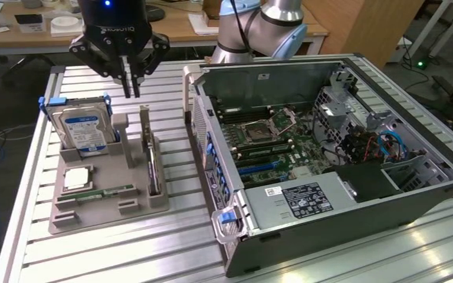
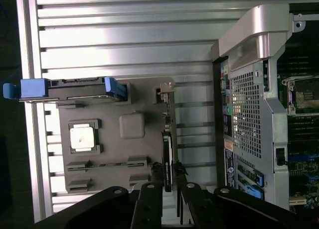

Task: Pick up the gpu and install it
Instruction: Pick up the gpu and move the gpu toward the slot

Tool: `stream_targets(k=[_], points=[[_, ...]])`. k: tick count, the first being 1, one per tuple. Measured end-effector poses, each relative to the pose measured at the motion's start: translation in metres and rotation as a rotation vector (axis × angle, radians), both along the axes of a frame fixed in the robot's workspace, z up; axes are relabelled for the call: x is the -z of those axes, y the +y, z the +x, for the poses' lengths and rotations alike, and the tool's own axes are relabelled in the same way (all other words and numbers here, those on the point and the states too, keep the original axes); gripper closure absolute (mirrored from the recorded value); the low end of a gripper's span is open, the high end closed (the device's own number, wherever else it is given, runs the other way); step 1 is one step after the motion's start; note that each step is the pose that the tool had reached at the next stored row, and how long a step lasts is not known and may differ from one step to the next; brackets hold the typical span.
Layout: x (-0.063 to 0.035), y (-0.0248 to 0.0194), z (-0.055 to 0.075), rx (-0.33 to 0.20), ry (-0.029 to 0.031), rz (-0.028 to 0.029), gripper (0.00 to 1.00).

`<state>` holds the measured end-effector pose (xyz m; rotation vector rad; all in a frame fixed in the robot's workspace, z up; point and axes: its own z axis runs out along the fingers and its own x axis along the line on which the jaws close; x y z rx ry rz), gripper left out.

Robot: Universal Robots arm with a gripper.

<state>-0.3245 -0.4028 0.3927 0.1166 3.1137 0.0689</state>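
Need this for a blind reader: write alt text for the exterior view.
A robot pincer hangs above a grey tray on a slatted metal table, close over the gpu standing on edge in it. A hard drive stands in the tray too, and an open computer case lies at the exterior view's right.

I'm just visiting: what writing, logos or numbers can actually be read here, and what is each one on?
"ROBOTIQ": white letters on the black body of the robot's hand.
Blue-white label on the hard drive: print too small to read.
Black label on the power supply inside the computer case: too small to read.
Small white sticker beside that label: unreadable.
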Motion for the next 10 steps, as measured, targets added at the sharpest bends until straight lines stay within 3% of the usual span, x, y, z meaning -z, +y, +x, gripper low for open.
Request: stream_targets(k=[6, 7, 8, 10], points=[[0.0000, 0.0000, 0.0000, 0.000, 0.0000, 0.0000, 0.53], [0.0000, 0.0000, 0.0000, 0.000, 0.0000, 0.0000, 0.53], [0.0002, -0.0001, -0.0001, -0.001, -0.0002, 0.0001, 0.47], [0.0005, -0.0002, -0.0003, -0.022, 0.0001, -0.0001, 0.47]])
